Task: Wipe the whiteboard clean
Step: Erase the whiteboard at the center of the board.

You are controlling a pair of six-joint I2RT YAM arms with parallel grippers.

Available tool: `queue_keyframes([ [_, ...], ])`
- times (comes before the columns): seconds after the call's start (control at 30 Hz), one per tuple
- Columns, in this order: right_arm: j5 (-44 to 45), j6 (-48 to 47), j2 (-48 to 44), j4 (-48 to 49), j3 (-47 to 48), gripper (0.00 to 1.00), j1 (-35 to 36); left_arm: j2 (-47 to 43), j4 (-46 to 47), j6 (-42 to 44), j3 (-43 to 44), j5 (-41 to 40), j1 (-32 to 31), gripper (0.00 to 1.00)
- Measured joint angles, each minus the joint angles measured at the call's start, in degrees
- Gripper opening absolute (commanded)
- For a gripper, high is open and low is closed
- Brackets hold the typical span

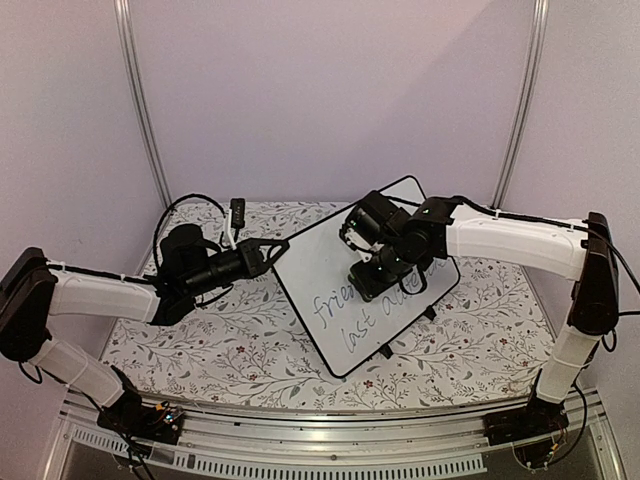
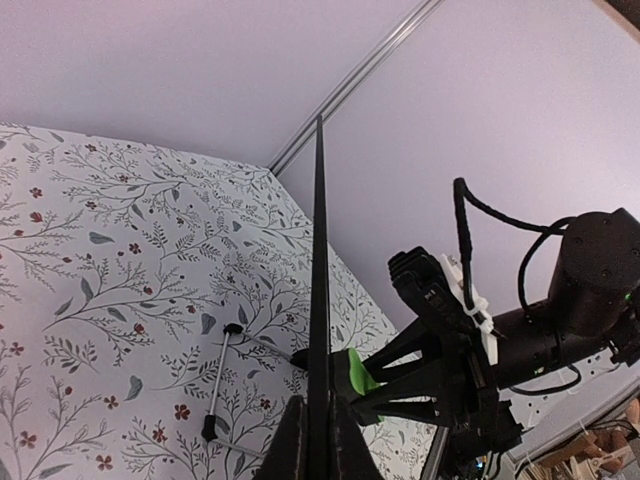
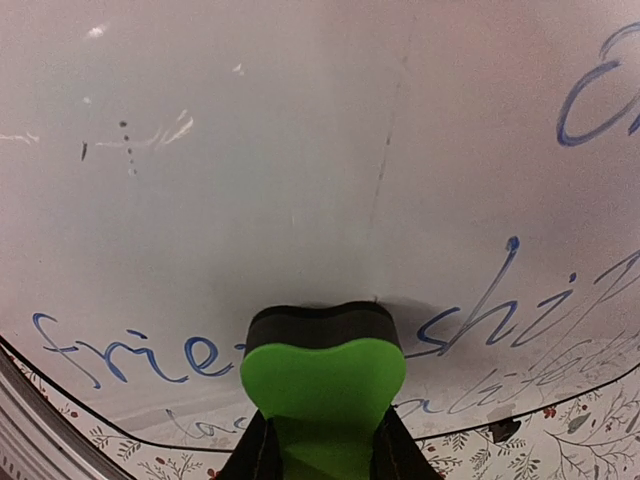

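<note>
From my station the biggest thing on screen is the table (image 1: 200,350), covered in a pale cloth printed with leafy sprigs and small red flowers. The whiteboard (image 1: 315,265) is held at a tilt above the middle of it, turned askew with one rounded corner pointing at the back wall. It is a white sheet with a thin black rim.

The blue handwriting (image 3: 120,355) runs in two slanted lines along the board's near half. On the right wrist feed I can read "frie", then "shi" past a gap. From overhead the second line starts with "last"; the rest is too small for me to make out. The area above the words is bare white, with faint grey smudges and a few dark specks.

The right gripper (image 1: 372,282) sits over the board's centre, clenched on a green eraser (image 3: 322,375) whose dark face is pressed to the white surface between the two readable fragments. The left gripper (image 1: 272,250) is clamped on the board's left edge; its wrist feed shows the rim edge-on between the fingers.

Small black clip feet (image 1: 385,351) stick out from the board's near right side.
</note>
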Motion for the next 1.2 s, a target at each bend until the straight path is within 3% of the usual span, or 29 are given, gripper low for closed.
queue_keyframes([
  [0.7, 6.73, -4.87, 2.99, 3.41, 10.8, 0.0, -4.74, 0.0, 0.37, 0.11, 0.0, 0.46, -0.07, 0.0],
  [1.2, 1.42, -5.46, -1.49, 9.44, -0.98, 0.0, -3.65, 0.02, -0.04, -0.28, -0.04, -0.17, 0.02, 0.0],
])
